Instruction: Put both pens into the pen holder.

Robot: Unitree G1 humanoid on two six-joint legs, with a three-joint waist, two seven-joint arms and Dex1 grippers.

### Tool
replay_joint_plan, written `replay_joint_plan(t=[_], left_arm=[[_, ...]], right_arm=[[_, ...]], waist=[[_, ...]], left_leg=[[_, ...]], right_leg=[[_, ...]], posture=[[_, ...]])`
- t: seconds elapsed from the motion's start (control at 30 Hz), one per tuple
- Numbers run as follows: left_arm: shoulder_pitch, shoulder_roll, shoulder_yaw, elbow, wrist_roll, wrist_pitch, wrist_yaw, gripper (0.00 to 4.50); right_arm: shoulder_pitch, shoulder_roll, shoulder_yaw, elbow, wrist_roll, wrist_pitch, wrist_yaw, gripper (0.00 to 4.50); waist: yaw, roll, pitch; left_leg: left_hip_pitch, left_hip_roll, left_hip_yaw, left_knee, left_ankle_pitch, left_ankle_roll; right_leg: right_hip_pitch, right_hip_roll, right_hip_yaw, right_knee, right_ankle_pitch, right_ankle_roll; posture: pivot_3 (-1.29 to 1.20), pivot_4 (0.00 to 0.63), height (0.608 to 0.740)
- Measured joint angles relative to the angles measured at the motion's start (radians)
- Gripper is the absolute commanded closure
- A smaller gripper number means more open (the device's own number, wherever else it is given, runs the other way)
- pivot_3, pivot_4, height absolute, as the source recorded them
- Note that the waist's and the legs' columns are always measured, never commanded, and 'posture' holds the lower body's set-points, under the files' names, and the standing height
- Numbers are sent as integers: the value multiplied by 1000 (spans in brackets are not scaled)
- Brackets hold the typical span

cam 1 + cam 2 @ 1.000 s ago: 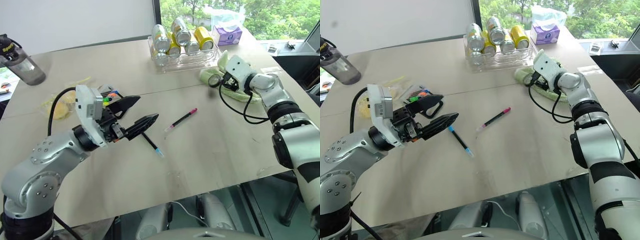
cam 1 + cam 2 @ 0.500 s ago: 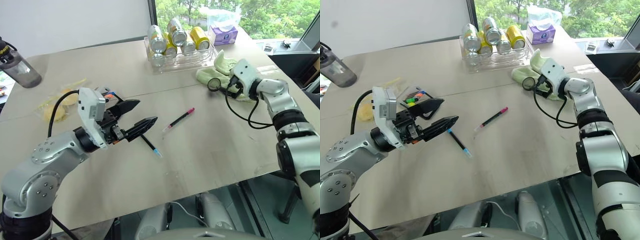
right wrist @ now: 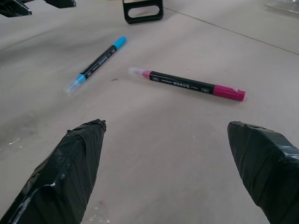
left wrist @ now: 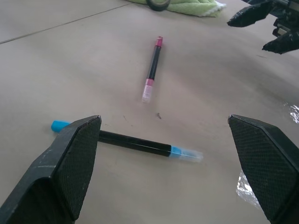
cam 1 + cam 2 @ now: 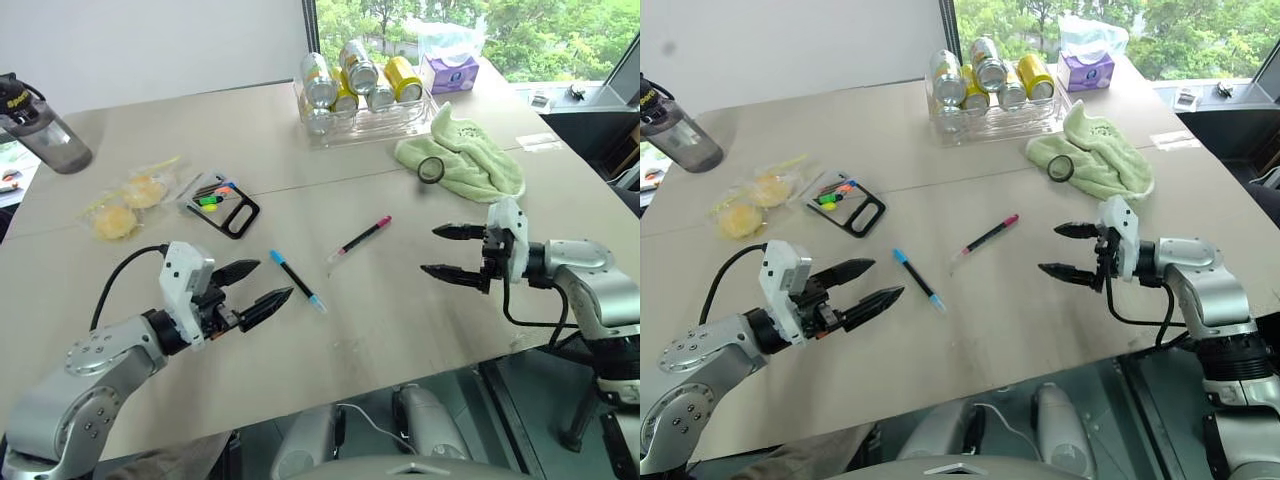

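Little writing can be read. The grey bottle at the upper left edge of the head view carries yellow lettering on its black cap, cut off by the frame and too small to spell out. The pink pen has a line of white print along its black barrel in the right wrist view, too fine to read. The purple tissue box at the top right bears a pale oval mark, not legible. The cans in the clear tray show yellow and silver sides, their labels unreadable.

Both pens lie flat on the table, near the centre of the frame and apart from each other. The blue pen sits left of centre, its light-blue cap toward the upper left. The pink pen lies right of it, slanting up to the right with its magenta cap at the upper end. The pen holder is in the left-centre area, lying on its side, black rim toward the centre, with green and orange marker ends inside; its see-through walls are hard to make out.

The left gripper hangs low at lower left with its fingers spread wide, empty, its tips just beside the blue pen. The right gripper at centre right is also spread wide and empty, pointing toward the pens.

A black ring rests on the green cloth at upper right. Two clear bags of yellow items, contents unclear, lie at left.
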Motion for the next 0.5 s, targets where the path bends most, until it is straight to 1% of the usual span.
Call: replay_joint_plan(t=[0.03, 0.2, 0.33, 0.4, 0.43, 0.5], left_arm=[[18, 1, 0, 0, 14, -10, -17, 0], [45, 1, 4, 1, 38, -32, -65, 0], [64, 2, 24, 1, 40, -40, -92, 0], [70, 4, 40, 2, 41, -42, -104, 0], [94, 7, 64, 3, 40, -46, -119, 0], [105, 13, 85, 2, 38, -49, -136, 0]], right_arm=[[4, -11, 0, -8, 1, 1, 1, 64], [-5, -24, 18, 6, -14, -17, 11, 64], [-101, -10, 91, 96, -84, -95, 44, 64], [-151, 17, 129, 145, -116, -132, 55, 64], [-234, 73, 170, 234, -152, -165, 63, 64], [-350, 159, 221, 343, -199, -213, 61, 64]], waist=[[0, 0, 0], [13, 0, 0], [11, 0, 0], [11, 0, 0], [1, -1, 0], [-11, -1, 1]], left_leg=[[2, 0, 0, 0, 0, 0], [2, 0, 0, 0, 0, 0], [3, 0, 1, 0, 0, 0], [2, 1, 1, 0, 0, 0], [4, 2, 3, 0, 0, 0], [4, 3, 4, 0, 0, 0]], right_leg=[[2, 0, 0, 0, 0, 0], [2, 0, -2, -1, 0, 0], [2, 0, -2, -1, 0, 0], [2, 1, -3, -1, 0, 0], [2, 2, -1, -1, 0, 0], [1, 2, 0, 0, 1, -1]], posture=[[0, 150, 739], [0, 150, 739], [0, 150, 739], [0, 150, 739], [0, 150, 739], [0, 150, 739]])
